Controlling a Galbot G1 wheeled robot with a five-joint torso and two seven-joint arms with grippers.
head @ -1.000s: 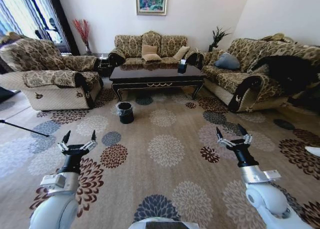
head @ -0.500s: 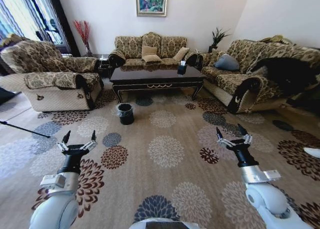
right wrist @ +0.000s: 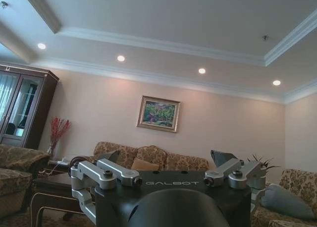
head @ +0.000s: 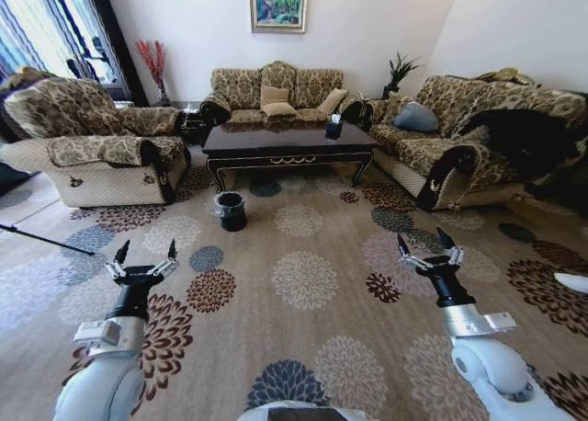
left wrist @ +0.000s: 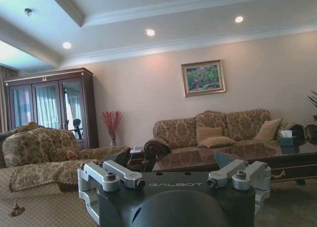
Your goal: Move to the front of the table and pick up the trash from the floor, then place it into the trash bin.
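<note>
The dark glossy table [head: 287, 141] stands at the far middle of the room between the sofas, with gold ornament on its front rail. The small black trash bin [head: 231, 210] with a clear liner stands on the carpet in front of the table's left end. The trash is out of view. My left gripper [head: 145, 249] is held open over the carpet at the lower left, holding nothing. My right gripper [head: 423, 239] is open at the lower right, also holding nothing. The left wrist view looks past the open left gripper [left wrist: 173, 160] toward the table [left wrist: 233, 155].
Patterned sofas enclose the table: an armchair [head: 92, 145] on the left, a sofa [head: 276, 90] behind, a long sofa [head: 478, 136] on the right. A small dark box [head: 334, 123] sits on the table. A white object [head: 574, 280] lies at the right edge. Wide floral carpet [head: 303, 274] lies ahead.
The whole picture has shifted slightly, so the camera has moved a little with the robot. Both arms keep the same pose, grippers open.
</note>
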